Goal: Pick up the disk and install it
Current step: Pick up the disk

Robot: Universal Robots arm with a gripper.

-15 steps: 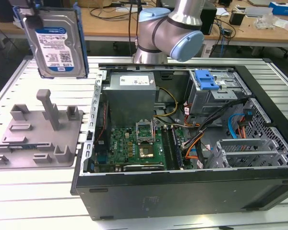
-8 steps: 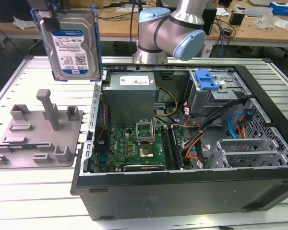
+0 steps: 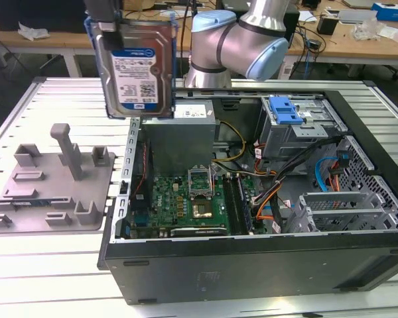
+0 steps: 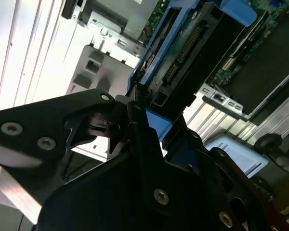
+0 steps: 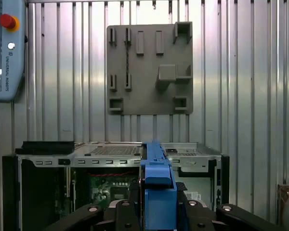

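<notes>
- Gripper [image 5: 157, 214]: the black fingers [image 5: 131, 204] are clamped on the disk [image 3: 136, 65], one on each broad face. In the first wrist view the blue carrier frame [image 5: 156, 180] stands edge-on between them.
- The disk is off the table [image 3: 53, 285] and carried high. In the exterior view it hangs over the far-left corner of the open computer case [image 3: 252, 265], with the label facing the camera.
- Its long axis is upright. The fingers hold the top end and the rest of the drive hangs straight below them.
- In the second wrist view the disk's [image 4: 183, 57] connector edge points up, toward the gripper.
- The grey fixture plate [image 3: 53, 179] lies on the exterior view's left of the case. A thin memory stick sits in its slots. The disk hangs about between the plate and the motherboard [image 3: 186, 199].
- The relation that matters is disk to drive cage [image 3: 298, 132]. The cage, with its blue latch tab [image 3: 285, 109], sits at the far side of the case toward the exterior view's right. It is well apart from the disk, with the grey power supply box [image 3: 182, 142] between them.
- My judgement is that the pick is done and the install is not. The drive touches no part of the case.
- The disk stands on end. I cannot tell which way the cage opening faces, so I cannot say whether the two line up.
</notes>
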